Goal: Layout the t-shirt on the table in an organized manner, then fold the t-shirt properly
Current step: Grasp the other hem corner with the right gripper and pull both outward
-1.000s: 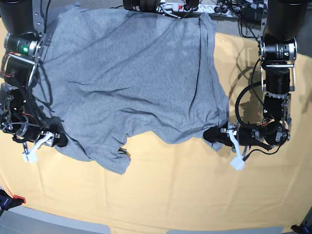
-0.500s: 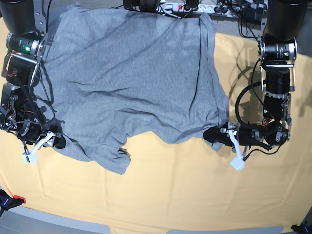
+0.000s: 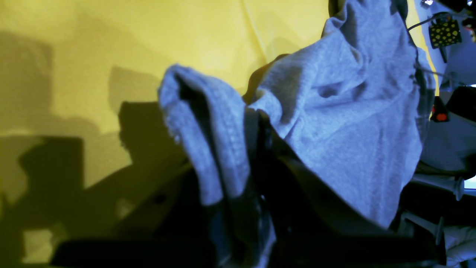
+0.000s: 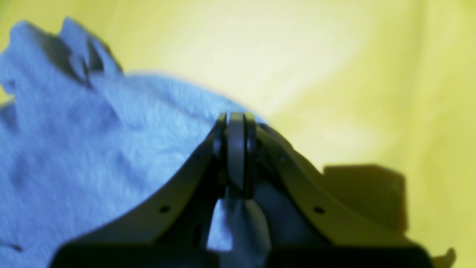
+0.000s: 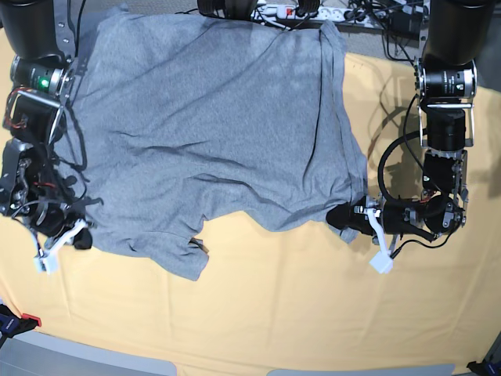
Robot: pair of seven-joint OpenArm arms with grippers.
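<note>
Change noted: the right gripper (image 4: 236, 156), spread wide a second ago at the shirt's near-left corner, is now clamped down, and the right wrist view shows a tuck of grey cloth pinched between its pads. In the base view that gripper (image 5: 78, 235) has also slid a little outward along the t-shirt (image 5: 211, 133) edge. The left gripper (image 5: 344, 218) has not shifted; it stays closed on the opposite near corner, with bunched hem fabric wrapped over its fingers (image 3: 238, 193) in the left wrist view. Judgement: both lower corners are now held, so the layout step can proceed to a pull or lift that spreads the garment. The shirt lies mostly flat but creased on the table (image 5: 297, 305), upper edge at the far side, one lower flap drooping toward the camera. Pose: both forearms reach low from the sides, wrists turned inward toward the cloth.
</note>
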